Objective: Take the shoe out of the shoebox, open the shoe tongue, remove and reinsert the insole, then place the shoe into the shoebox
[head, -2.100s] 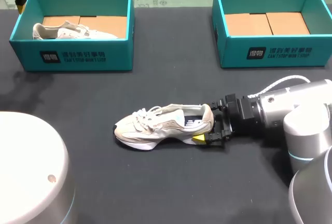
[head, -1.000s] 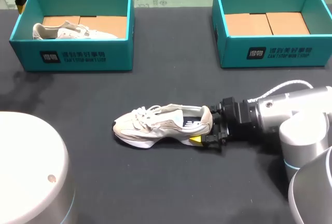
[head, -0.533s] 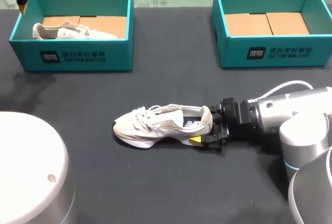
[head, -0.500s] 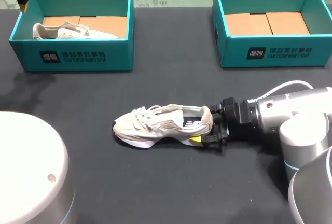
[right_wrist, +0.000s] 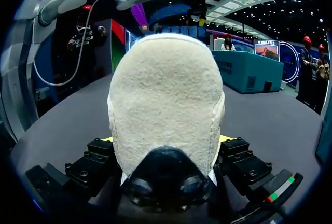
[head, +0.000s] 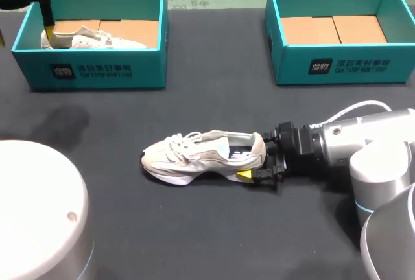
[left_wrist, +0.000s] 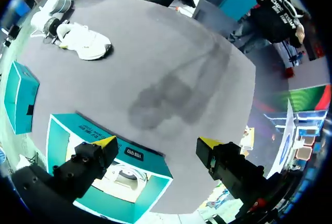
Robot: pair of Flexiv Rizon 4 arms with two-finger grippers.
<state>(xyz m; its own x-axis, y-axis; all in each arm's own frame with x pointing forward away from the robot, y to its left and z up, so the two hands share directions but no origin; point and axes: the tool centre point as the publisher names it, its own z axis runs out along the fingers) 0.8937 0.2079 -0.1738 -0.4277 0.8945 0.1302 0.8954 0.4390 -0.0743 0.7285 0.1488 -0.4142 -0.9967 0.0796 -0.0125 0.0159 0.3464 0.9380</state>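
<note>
A cream sneaker (head: pixel 201 157) lies on its sole in the middle of the black table, toe pointing left. My right gripper (head: pixel 254 157) is at its heel, one yellow tip beside the sole and the other hidden behind the heel. In the right wrist view the heel (right_wrist: pixel 166 99) fills the gap of this gripper (right_wrist: pixel 166 138), which is open. My left gripper (head: pixel 23 26) hangs open over the left wall of the left teal shoebox (head: pixel 97 76). In the left wrist view, the box (left_wrist: pixel 150 169) lies under this gripper (left_wrist: pixel 158 142).
A second cream sneaker (head: pixel 91 38) lies inside the left shoebox, also seen under my left gripper (left_wrist: pixel 122 175). A second teal shoebox (head: pixel 337 69) at the back right holds only brown cardboard. Bare black tabletop lies between the boxes and the sneaker.
My left gripper has moved right, from beyond the left shoebox to above its left wall. The right gripper had earlier pushed slightly further onto the heel and has kept still for the last second.
</note>
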